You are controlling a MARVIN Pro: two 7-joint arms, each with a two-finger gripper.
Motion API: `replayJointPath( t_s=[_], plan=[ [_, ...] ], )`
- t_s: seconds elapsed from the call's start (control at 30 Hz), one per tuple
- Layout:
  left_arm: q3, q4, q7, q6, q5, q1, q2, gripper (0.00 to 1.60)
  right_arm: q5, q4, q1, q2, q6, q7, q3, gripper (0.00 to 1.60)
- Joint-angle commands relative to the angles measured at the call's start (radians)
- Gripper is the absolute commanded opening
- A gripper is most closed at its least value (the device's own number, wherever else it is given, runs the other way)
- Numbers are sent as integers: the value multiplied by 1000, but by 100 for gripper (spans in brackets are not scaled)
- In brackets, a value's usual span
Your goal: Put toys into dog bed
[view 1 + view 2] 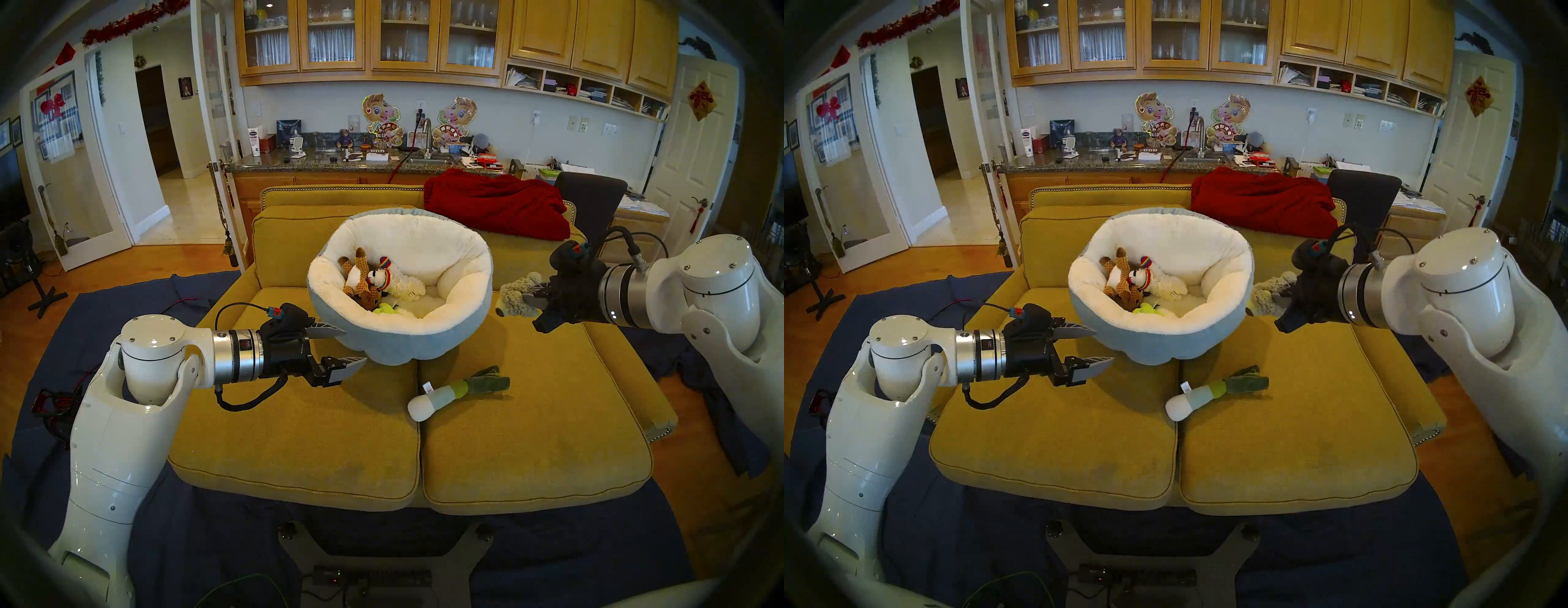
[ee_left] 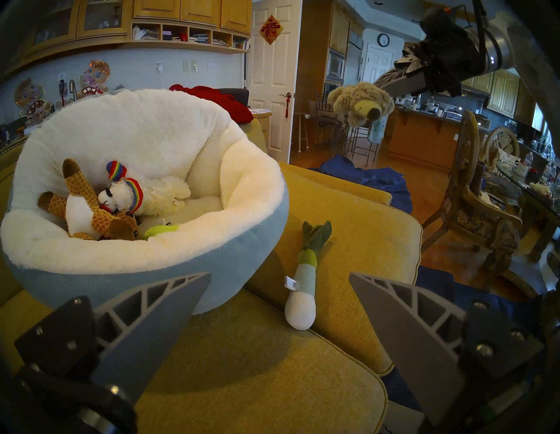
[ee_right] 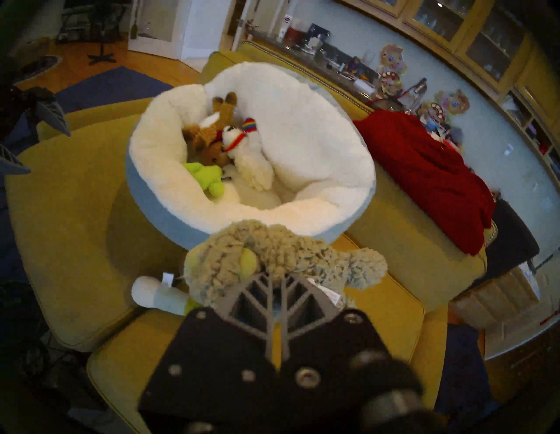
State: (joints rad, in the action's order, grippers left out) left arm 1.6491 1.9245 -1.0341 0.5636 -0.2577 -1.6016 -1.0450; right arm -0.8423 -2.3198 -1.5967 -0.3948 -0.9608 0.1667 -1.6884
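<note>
The bed [image 1: 399, 335] sits on the yellow sofa [image 1: 297, 424], astride the seam between the two seat cushions. Inside the bed, toward its left side, lie three toys: the reindeer [image 1: 358, 282], the lamb [image 1: 394, 282] leaning against it, and the cactus [image 3: 206, 177] just in front of both, by the near wall. The leek [image 1: 456, 392] lies on the sofa in front of the bed and a little to its right, apart from it. The right gripper [image 1: 532, 297] hangs in the air just right of the bed's rim, above the cushion, its jaws clamped on the fuzzy animal [image 1: 515, 297]. The left gripper [image 1: 339, 346] hovers at the bed's left front, jaws spread wide and empty, the upper finger close to the bed's outer wall. A red blanket [image 1: 496, 204] is draped over the sofa back, behind the bed to its right.
</note>
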Motion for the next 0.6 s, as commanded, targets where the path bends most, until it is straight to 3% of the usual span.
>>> replayJointPath(
  t_s=[0.0,0.57],
  plan=[
    [11,16,1,-2,-3,20,2,160,-4,-5,120,3,33,-18,52,0],
    [10,11,-2,-3,2,17,-1,160,9,28,256,-112,75,-48,237,0]
  ],
)
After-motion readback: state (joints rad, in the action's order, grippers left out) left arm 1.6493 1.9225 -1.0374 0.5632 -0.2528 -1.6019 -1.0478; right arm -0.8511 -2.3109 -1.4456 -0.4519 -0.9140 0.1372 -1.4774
